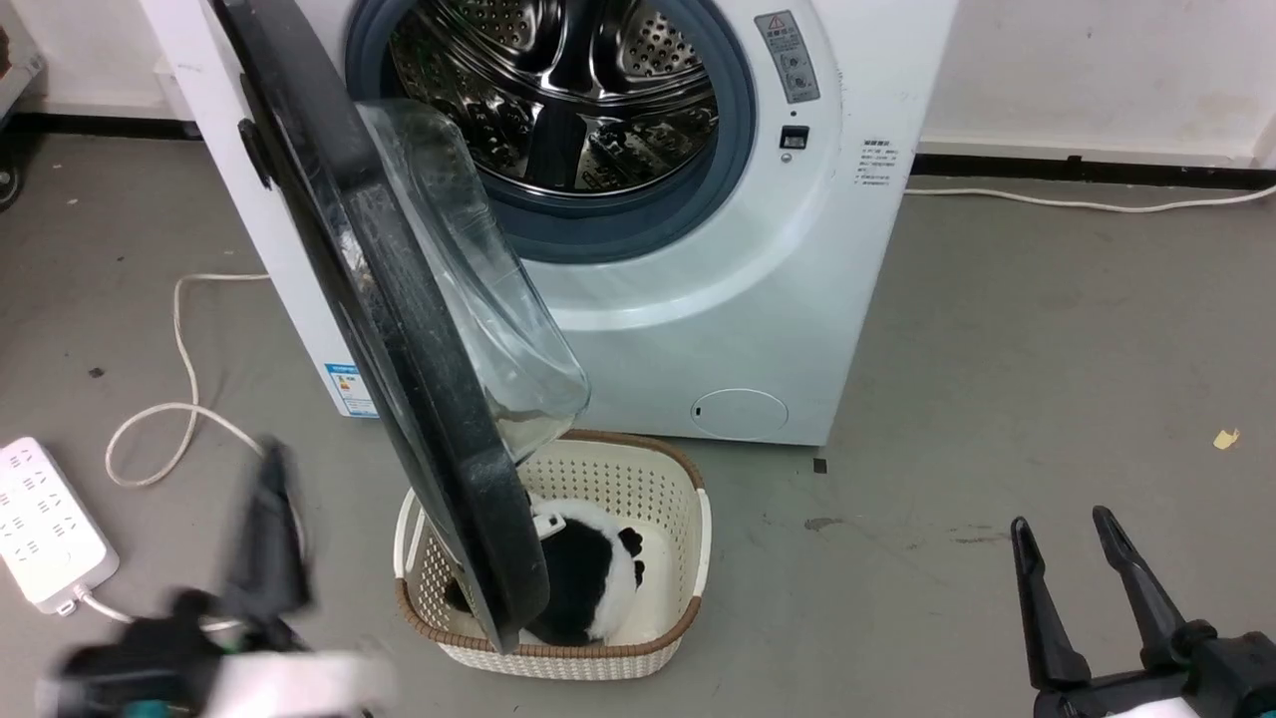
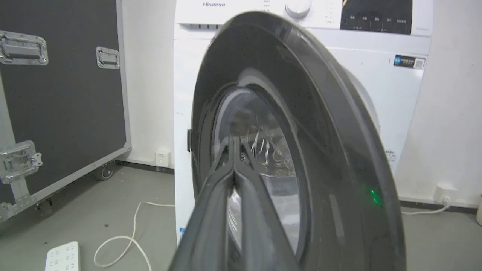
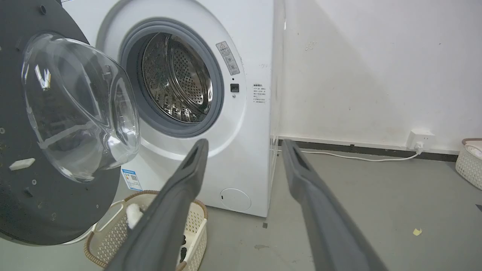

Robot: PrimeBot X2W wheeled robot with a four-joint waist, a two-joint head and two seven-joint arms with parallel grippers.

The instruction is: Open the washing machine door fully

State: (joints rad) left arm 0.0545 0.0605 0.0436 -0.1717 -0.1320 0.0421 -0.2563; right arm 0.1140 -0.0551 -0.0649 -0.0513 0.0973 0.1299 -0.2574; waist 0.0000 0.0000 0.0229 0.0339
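lab-style test room, not a home: washing machine (image 1: 698,329) on bare grey floor (image 1: 1047,349) against plain white wall (image 3: 376,67), with wheeled black flight case (image 2: 64,94), power strip (image 1: 45,524) and loose cable (image 1: 182,349) on the floor.

I see a cream perforated basket (image 1: 628,479) on the floor, black-and-white plush (image 1: 588,578) inside. White power strip (image 1: 45,524) far left, its pale cable (image 1: 189,384) looped nearby. Black flight case (image 2: 64,94) on casters by the wall.

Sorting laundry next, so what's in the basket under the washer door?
A black-and-white fluffy item lies in the basket. The open door covers the basket's left part, so anything there is hidden.
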